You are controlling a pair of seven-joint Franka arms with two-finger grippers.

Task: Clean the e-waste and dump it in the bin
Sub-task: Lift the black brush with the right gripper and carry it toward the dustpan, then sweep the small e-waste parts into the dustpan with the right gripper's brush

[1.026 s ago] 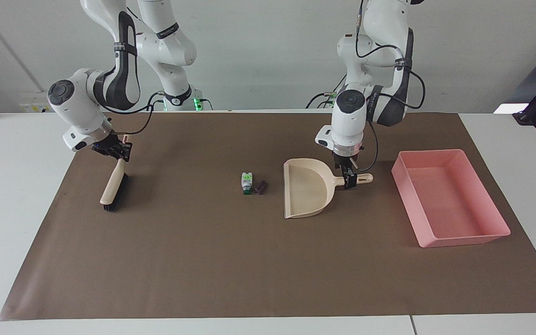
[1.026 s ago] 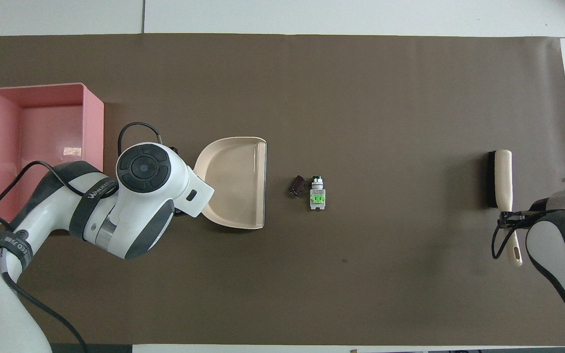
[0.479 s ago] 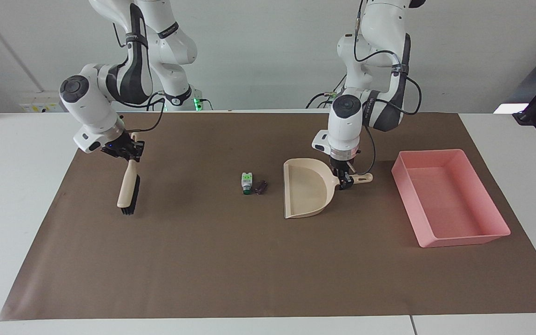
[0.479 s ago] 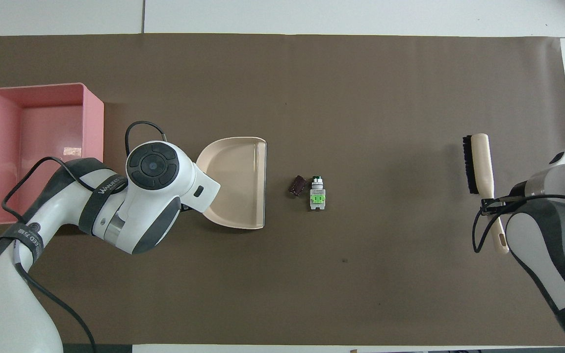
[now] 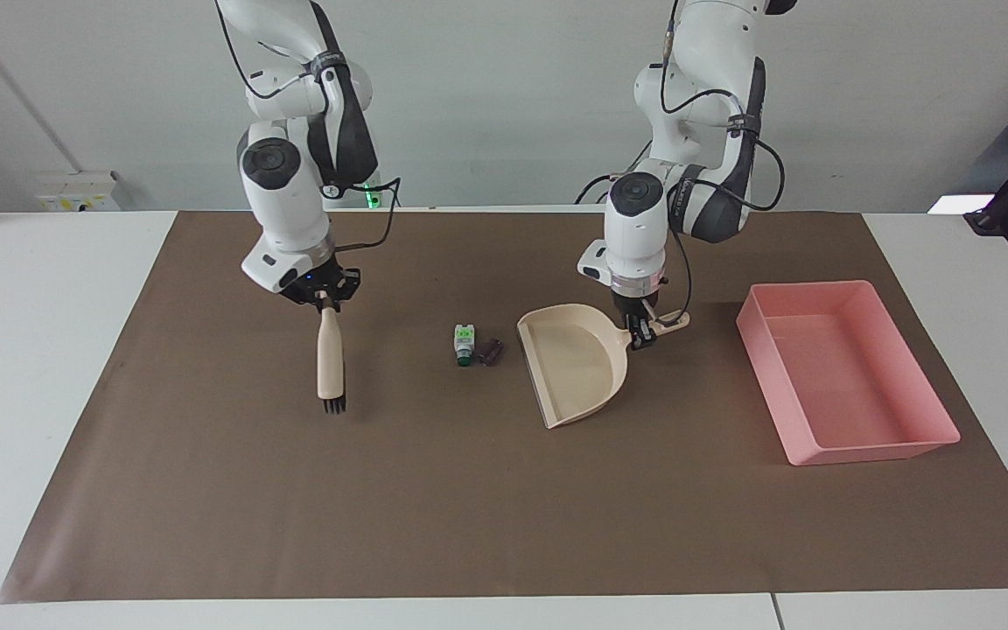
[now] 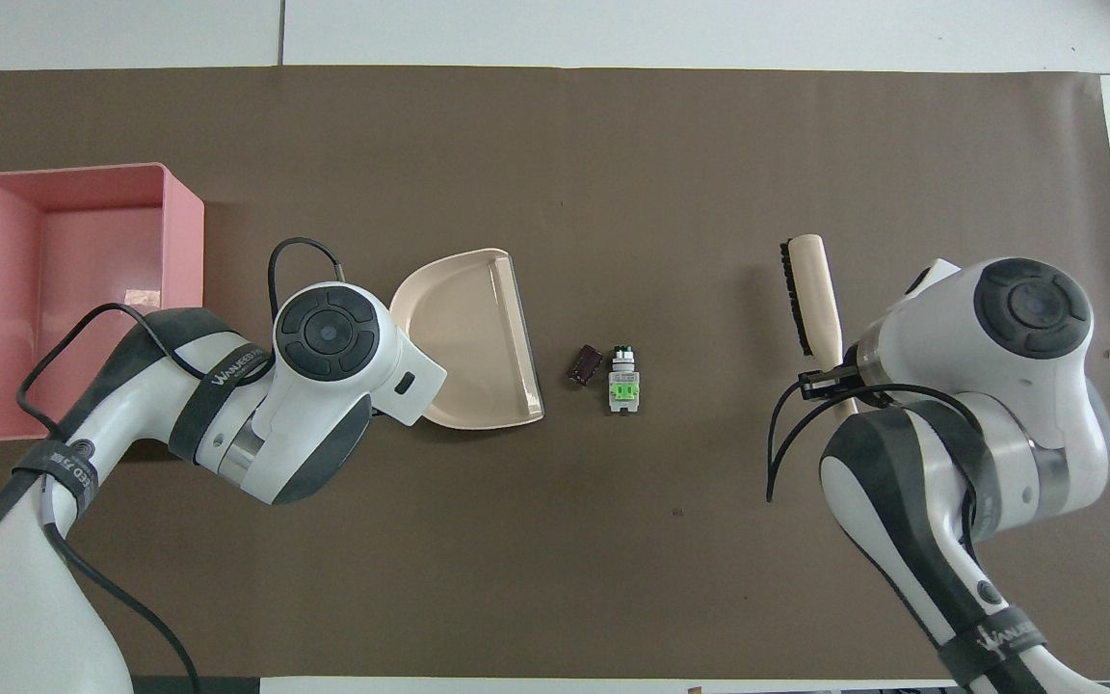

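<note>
Our left hand (image 5: 641, 335) squeezes the dustpan (image 5: 576, 363) handle, beside the two e-waste bits (image 5: 476, 345). Our right hand (image 5: 325, 302) squeezes a brush (image 5: 329, 359) handle in the air.

glossy pink plastic bin (image 5: 850, 437), matt brown mat (image 5: 469, 507)

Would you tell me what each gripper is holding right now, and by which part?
The left gripper holds the beige dustpan by its handle. The right gripper holds the brush by its handle near the head, bristles pointing down.
</note>
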